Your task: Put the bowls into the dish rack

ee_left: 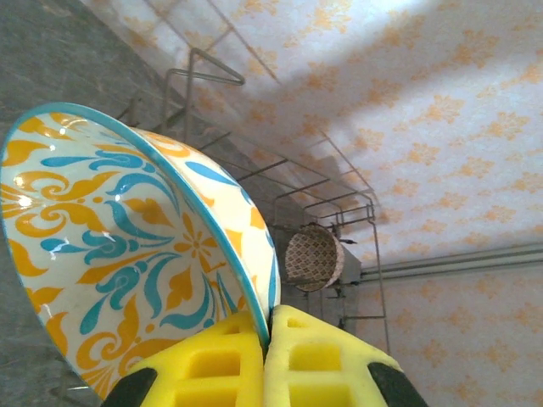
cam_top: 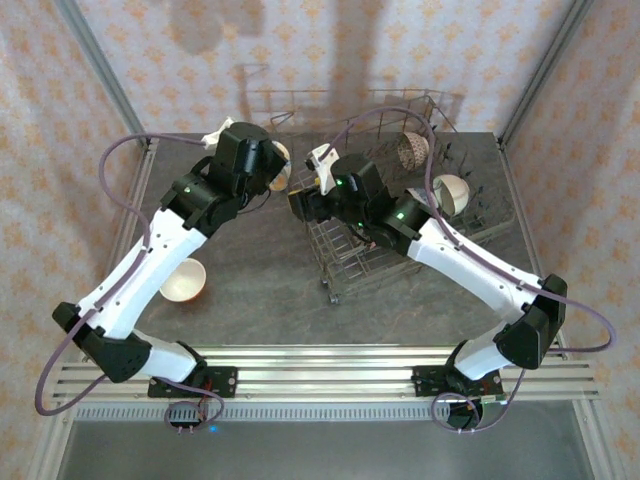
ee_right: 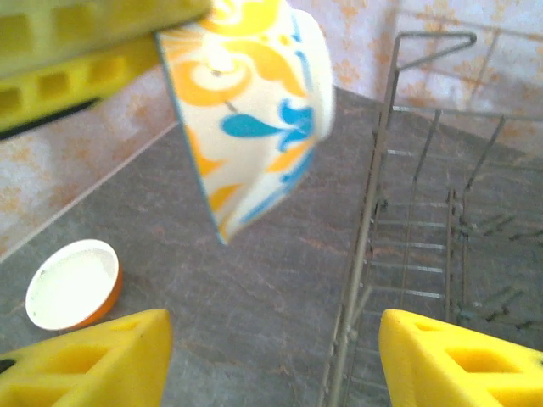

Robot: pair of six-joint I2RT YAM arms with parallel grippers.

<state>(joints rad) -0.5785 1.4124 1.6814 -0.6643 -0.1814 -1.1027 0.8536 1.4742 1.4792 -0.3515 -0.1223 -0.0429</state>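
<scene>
Inside the dish rack (cam_top: 335, 260), two bowls (cam_top: 412, 150) (cam_top: 452, 192); left jaws clench another bowl (ee_left: 127, 254), right jaws released.

My left pincer (ee_left: 267, 331) and right pincer (ee_right: 273, 326) wear yellow pads (ee_left: 212, 365) moulded with square pockets (rather like waffles). Behind them come black wrist housings (cam_top: 245, 150), white arm links (cam_top: 140, 270), small green lights (cam_top: 187, 187) and purple cables (cam_top: 125, 160) looping back.

You are viewing no legible text, label, brand, number or sign on any surface.
</scene>
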